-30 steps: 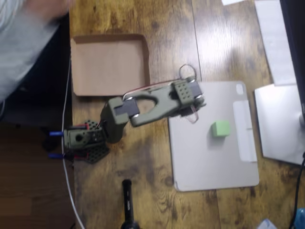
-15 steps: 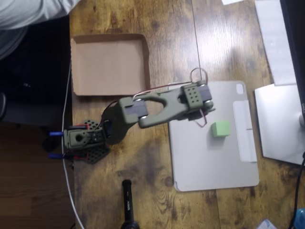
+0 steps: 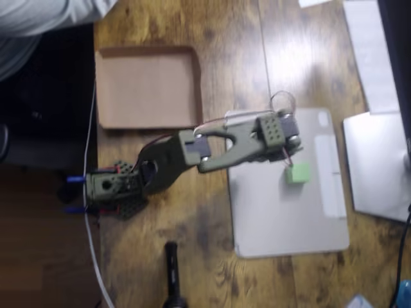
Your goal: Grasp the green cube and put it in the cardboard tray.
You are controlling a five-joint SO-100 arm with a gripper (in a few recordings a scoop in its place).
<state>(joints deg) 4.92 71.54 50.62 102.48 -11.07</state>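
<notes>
Meanwhile, over the last second the arm (image 3: 212, 144) had stretched out from its base at about eight o'clock in the overhead view, sweeping its head across the grey tablet cover (image 3: 282, 212) toward three o'clock. A second earlier the head sat well short of the green cube (image 3: 298, 172); now the gripper (image 3: 287, 160) hung just at the cube's upper-left corner, seemingly above it. That suggested the reach was nearly done and the grasp still to come. Whether the fingers were spread or closed could not be told, hidden under the wrist; nothing appeared held. The cube itself had not shifted: small, pale matte green, resting flat on the cover. The cardboard tray (image 3: 103, 86) lay at ten o'clock, well apart.
</notes>
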